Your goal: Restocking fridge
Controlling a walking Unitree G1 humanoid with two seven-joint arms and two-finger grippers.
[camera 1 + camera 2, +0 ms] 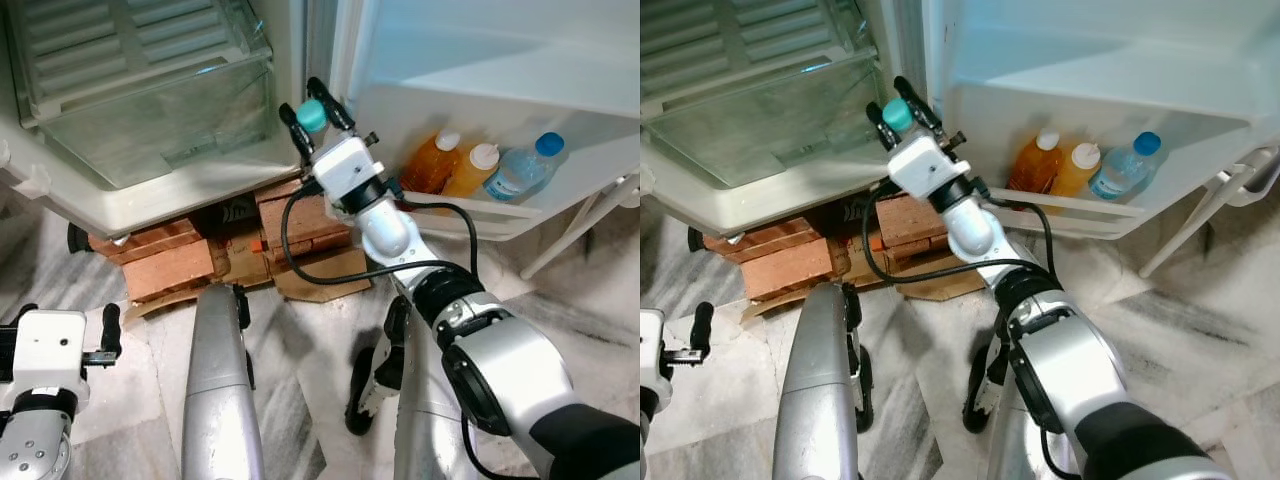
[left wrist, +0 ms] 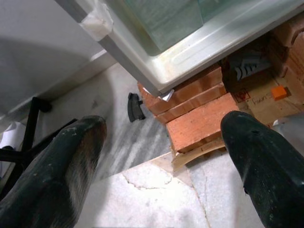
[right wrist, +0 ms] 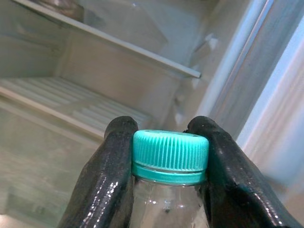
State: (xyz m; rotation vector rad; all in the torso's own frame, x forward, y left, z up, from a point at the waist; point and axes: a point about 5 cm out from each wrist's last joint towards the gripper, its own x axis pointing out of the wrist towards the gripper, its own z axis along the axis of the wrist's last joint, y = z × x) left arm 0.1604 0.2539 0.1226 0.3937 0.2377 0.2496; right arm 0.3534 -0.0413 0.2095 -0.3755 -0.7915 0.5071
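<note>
3 bottles stand in the lower door shelf (image 1: 520,212) of the open fridge: 2 orange bottles (image 1: 432,163) with white caps, side by side, and 1 clear bottle (image 1: 520,168) with a blue cap, leaning beside them.

Right gripper (image 1: 313,115) is raised at the gap between fridge body and door, fingers (image 3: 110,180) pinching a clear bottle (image 3: 169,156) just below its ribbed teal cap, 1 finger on each side. Bottle is held upright in the right wrist view, with the fridge's inner shelves behind it.

Fridge body holds a clear crisper drawer (image 1: 150,110) at its base. Fridge rests on red bricks (image 1: 170,262) and flattened cardboard (image 1: 315,275) over a marble floor (image 1: 600,300).

Left gripper (image 2: 164,156) hangs low at the robot's left, fingers spread apart, nothing between them; its wrist view looks down at the fridge's lower corner, the bricks and a small black object (image 2: 135,107) on the floor.
</note>
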